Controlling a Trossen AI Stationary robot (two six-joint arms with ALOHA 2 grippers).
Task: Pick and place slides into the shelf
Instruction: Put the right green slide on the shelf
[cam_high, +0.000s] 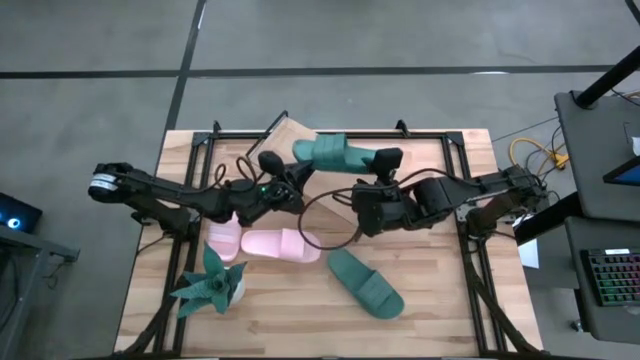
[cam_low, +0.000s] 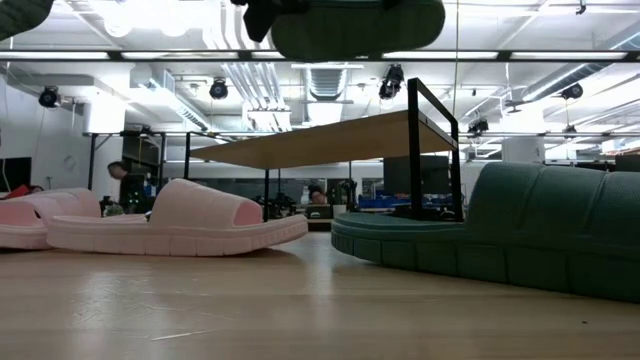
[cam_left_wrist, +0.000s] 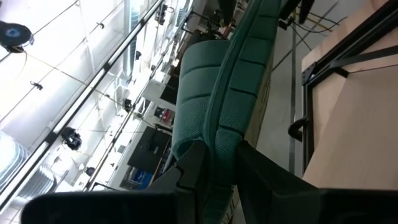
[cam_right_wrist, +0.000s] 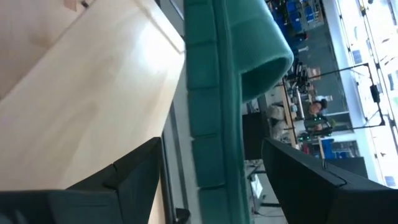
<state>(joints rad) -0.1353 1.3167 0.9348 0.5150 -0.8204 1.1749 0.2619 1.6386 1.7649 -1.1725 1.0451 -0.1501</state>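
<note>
On the left of the table (cam_high: 300, 310), a pale wood top in a black frame, stands a green leafy toy plant (cam_high: 212, 285); I read no brand, label or writing on anything. Just beyond the plant lie two pink slides (cam_high: 262, 243), side by side and touching.

My left fingers (cam_high: 297, 172) come in from the left and pinch the toe end of a dark green slide (cam_high: 338, 153), held up in the air; the left wrist view shows its ribbed sole (cam_left_wrist: 214, 93) clamped between them. That slide hangs at the far middle of the table, beside and partly over the shelf (cam_high: 290, 133), whose light board sits skewed on thin black legs at the far edge.

My right fingers (cam_high: 385, 165) stand spread wide on either side of the same slide's other end, and I cannot tell whether they touch it.

A second dark green slide (cam_high: 366, 283) lies flat at the near right. That makes four slides: two pink, two green.

Grey floor with dark seams surrounds the table; the low view shows a bright hall with ceiling lamps and ducts behind.
</note>
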